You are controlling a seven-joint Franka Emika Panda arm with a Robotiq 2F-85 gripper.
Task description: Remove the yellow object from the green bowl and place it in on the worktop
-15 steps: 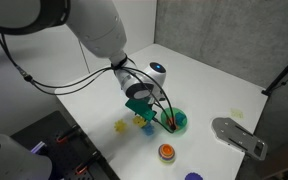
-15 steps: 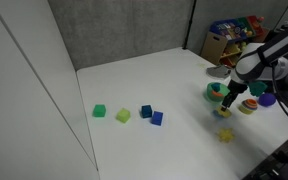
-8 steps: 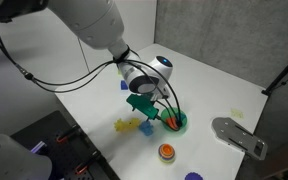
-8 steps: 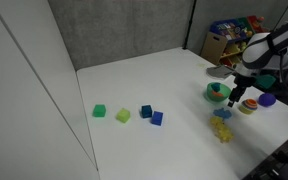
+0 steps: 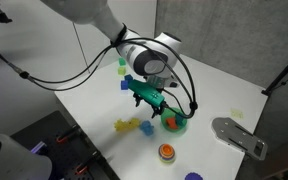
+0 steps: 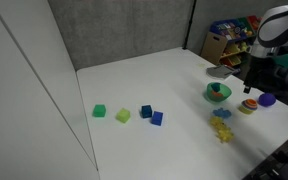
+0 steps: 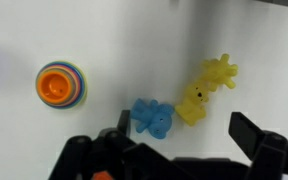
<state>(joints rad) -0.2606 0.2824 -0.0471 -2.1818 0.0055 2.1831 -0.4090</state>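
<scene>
The wrist view is filled mostly by the large, flat, plain white worktop (image 7: 114, 30). The small round bright green plastic bowl (image 5: 181, 125) is seen in both exterior views, standing on that surface; no yellow is made out inside it. The black two-fingered gripper (image 7: 184, 127) is held wide open above the surface, and nothing is gripped between its fingers. A small orange-red round cup (image 7: 60, 85) stands well to one side. The small plain yellow toy piece (image 7: 193, 107) is found lying on the worktop, outside the bowl, framed between the two fingers. It lies just beside a small blue toy piece (image 7: 152, 118) and apparently touches a spiky yellow star-like piece (image 7: 220, 72). The placing step is therefore judged done. A straight lift is called for next, so that the three loose pieces and the bowl are not swept by the open fingers.
</scene>
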